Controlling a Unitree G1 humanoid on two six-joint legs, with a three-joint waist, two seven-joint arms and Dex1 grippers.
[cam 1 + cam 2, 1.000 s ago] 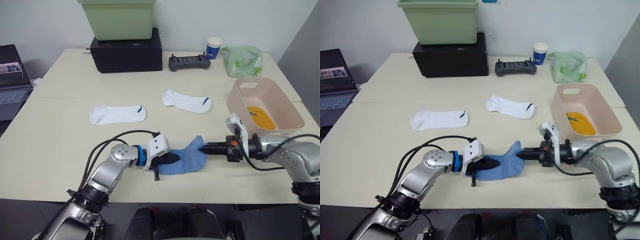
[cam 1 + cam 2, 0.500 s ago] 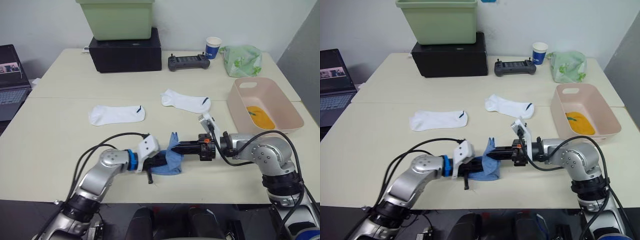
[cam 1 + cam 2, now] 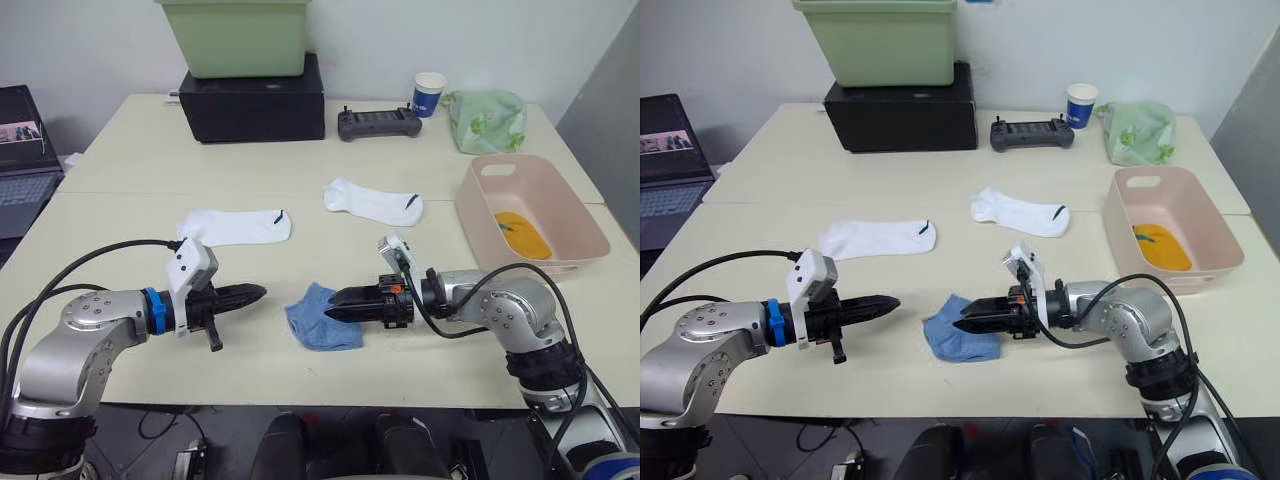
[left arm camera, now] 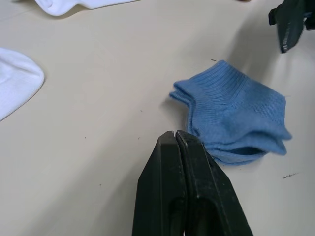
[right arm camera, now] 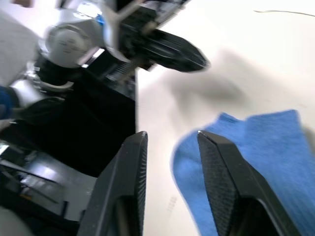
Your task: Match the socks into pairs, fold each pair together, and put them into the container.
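A pale tabletop (image 3: 120, 150) stands against a white wall, with a laptop (image 3: 20, 150) at its far left edge. At the near middle lies a folded pair of light blue socks (image 3: 322, 318), flat on the surface and free of both tools. The left tool (image 3: 255, 293) hovers to the left of the blue socks, apart from them, its two black fingers (image 4: 184, 196) pressed together and empty. The right tool (image 3: 335, 300) points at the blue socks from the right, its tips over their middle, with its fingers (image 5: 224, 187) spread apart and nothing between them. Farther back, two white socks with dark marks lie apart: one (image 3: 234, 226) left of centre, the other (image 3: 373, 203) right of centre. The pink tub (image 3: 575, 215) sits at the right edge, holding the mustard-orange socks (image 3: 520, 235). Along the far side stand a black box (image 3: 252, 105) with a green bin (image 3: 238, 38) on top, a black controller (image 3: 378, 124), a paper cup (image 3: 429, 94) and a green leaf-print cloth (image 3: 485, 120).
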